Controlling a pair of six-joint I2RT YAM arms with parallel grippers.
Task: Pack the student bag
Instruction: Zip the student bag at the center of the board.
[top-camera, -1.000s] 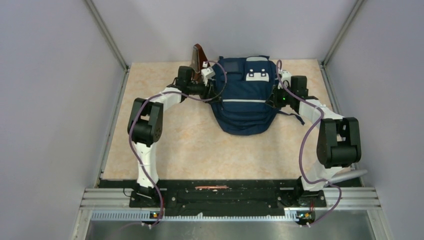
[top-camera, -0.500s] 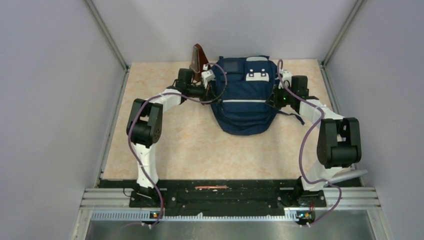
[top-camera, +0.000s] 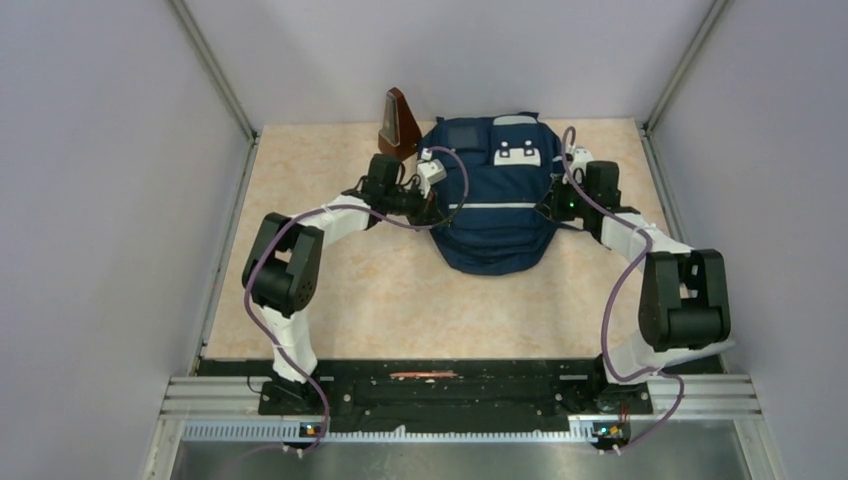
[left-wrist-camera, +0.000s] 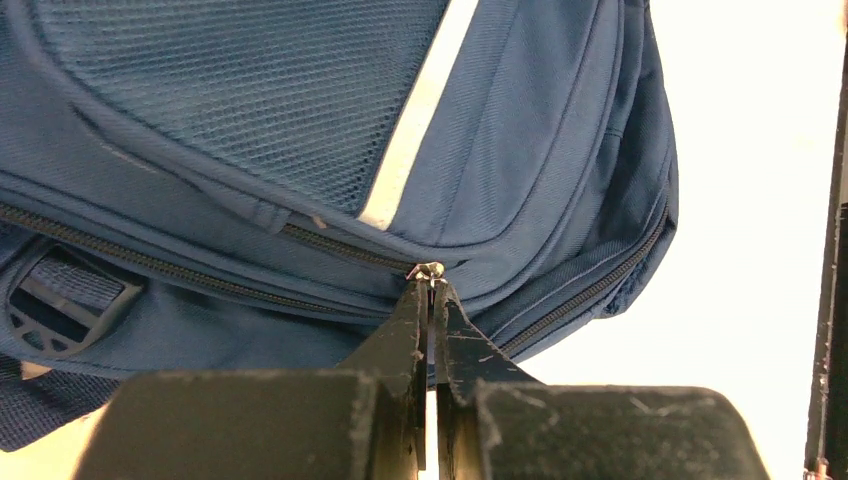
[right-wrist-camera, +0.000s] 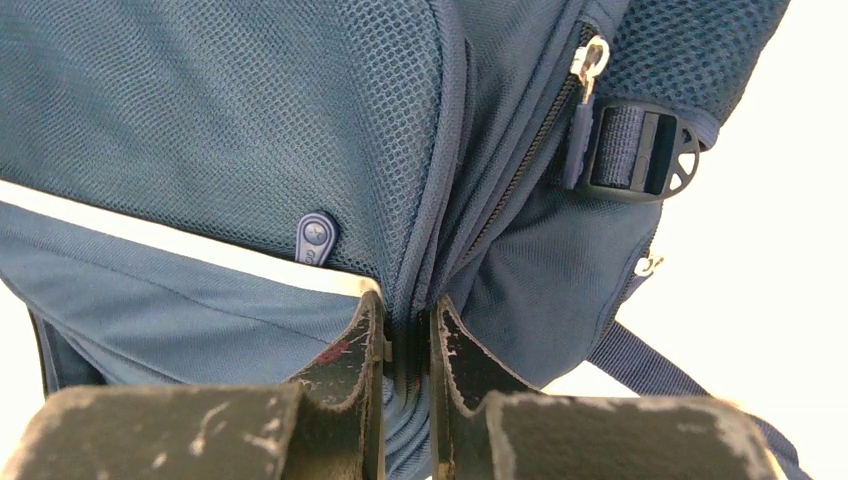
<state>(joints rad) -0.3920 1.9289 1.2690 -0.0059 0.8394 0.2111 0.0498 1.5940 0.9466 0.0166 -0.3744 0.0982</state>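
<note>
Left gripper (left-wrist-camera: 430, 292): jaws pressed together, their tips pinching the small silver metal zip puller (left-wrist-camera: 428, 270) on the left flank of the student bag (top-camera: 495, 200), a large navy blue fabric backpack with thin pale stripes and pale grey front patches

Right gripper (right-wrist-camera: 408, 335): jaws narrow, with a fold of blue fabric at a seam clamped between them on the bag's right flank

Just above the left gripper's pinch, a white fabric stripe (left-wrist-camera: 415, 110) crosses the bag's mesh panel. Beside the right gripper's hold lie a small oval blue rubber tag (right-wrist-camera: 315, 238) and, farther along the same flank, a black plastic strap buckle (right-wrist-camera: 640, 150)

The bag lies front-up on the beige mottled tabletop (top-camera: 330, 290), between the two grippers. A dark brown pyramid-shaped object (top-camera: 399, 122) stands upright just off the bag's far-left corner
</note>
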